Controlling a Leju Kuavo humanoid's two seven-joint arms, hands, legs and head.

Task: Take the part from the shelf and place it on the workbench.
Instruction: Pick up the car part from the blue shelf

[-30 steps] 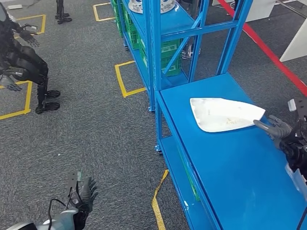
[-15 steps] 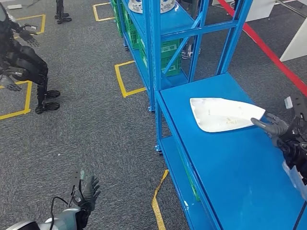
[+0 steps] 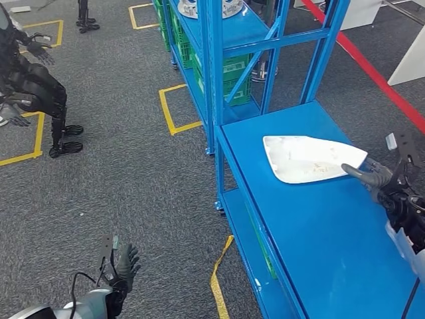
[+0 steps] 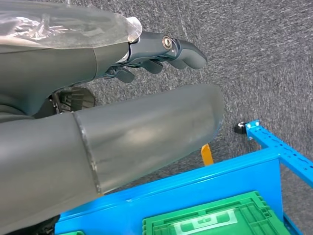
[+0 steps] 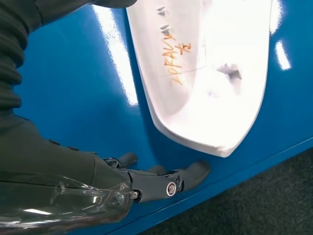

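Note:
The white shell-shaped part (image 3: 311, 158) lies flat on the blue workbench (image 3: 321, 239), its pointed end toward my right hand (image 3: 376, 177). That hand is open, fingers stretched out low over the bench top, with the fingertips (image 3: 348, 169) at the part's pointed tip. In the right wrist view the fingers (image 5: 173, 182) lie along the bench just beside the rim of the part (image 5: 207, 73), which carries orange writing; I cannot tell if they touch it. My left hand (image 3: 123, 266) hangs open over the carpet, and its fingers (image 4: 166, 49) hold nothing.
A blue shelf rack (image 3: 215, 73) with green crates (image 3: 236, 76) stands behind the workbench, with white parts (image 3: 189, 6) on its shelf. Another dark robot (image 3: 35, 86) stands far left. Yellow floor squares (image 3: 170, 109), a loose yellow strip (image 3: 218, 272) and a red line (image 3: 370, 66) mark the carpet.
My right hand has slid left along the bench until its fingertips reach the part's pointed end. The left hand has drifted slightly right. The part has not moved.

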